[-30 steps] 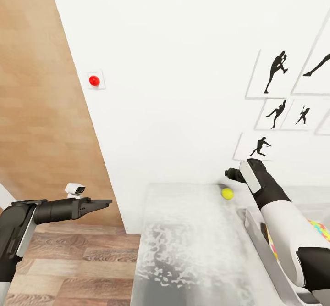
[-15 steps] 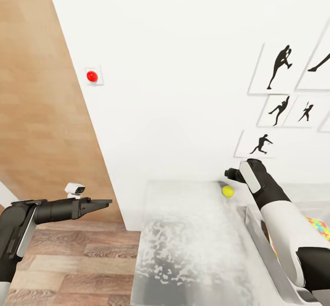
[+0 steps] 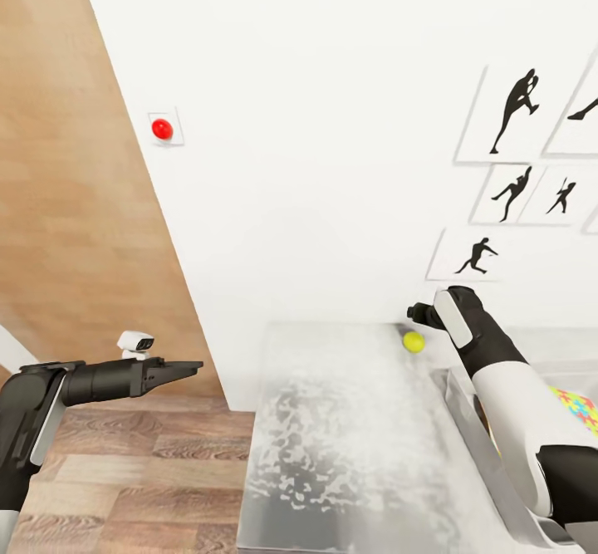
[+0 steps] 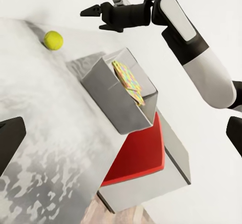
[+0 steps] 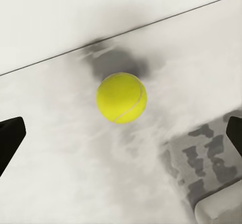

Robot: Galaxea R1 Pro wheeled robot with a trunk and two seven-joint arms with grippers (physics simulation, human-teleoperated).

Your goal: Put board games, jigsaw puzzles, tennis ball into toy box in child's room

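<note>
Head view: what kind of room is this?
Probably a child's bedroom or playroom. A yellow-green tennis ball lies on a light grey tabletop beside a light grey bin holding a multicoloured jigsaw puzzle. Black sports-silhouette prints hang on the white wall, above wood-plank flooring.

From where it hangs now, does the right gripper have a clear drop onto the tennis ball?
Probably yes. The right gripper hangs open above the tennis ball, which lies alone on the table near the wall, apart from the toy box. Nothing lies between the fingers and the ball.
</note>
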